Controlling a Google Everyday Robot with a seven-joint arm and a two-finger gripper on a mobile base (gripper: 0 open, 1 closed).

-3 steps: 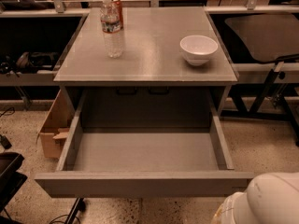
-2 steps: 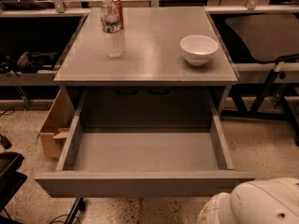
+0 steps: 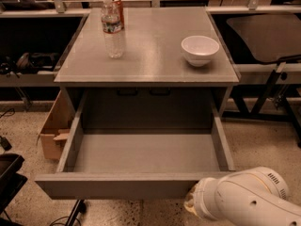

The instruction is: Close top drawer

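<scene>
Gripper: I can't see it from this camera, so I can't tell whether it's apart or together. It's past the end of the arm, low at the frame's bottom right. I do see the white arm (image 3: 249, 201) coming in from the bottom right corner and lying roughly level. Its rounded end points left and sits just beside the lower right corner of the drawer front. Touching or not, I can't confirm.

Top drawer (image 3: 136, 185) is pulled fully out toward me, with the front panel low in frame. Its inside shows only bare grey floor and side walls.

Cabinet top (image 3: 150, 65) carries three things:
- white bowl (image 3: 200, 50), right side, upright; what I can see of its inside is plain white
- clear water bottle (image 3: 113, 29), back left, upright, cap on
- red can (image 3: 120, 6), just behind the bottle and mostly hidden by it

Cardboard box (image 3: 52, 128) sits on the floor against the cabinet's left side with its flaps open. Its contents are hidden by the drawer's side wall.

Dark object (image 3: 9, 173) is at the left edge, near the drawer's left corner; probably a chair or base part.
</scene>
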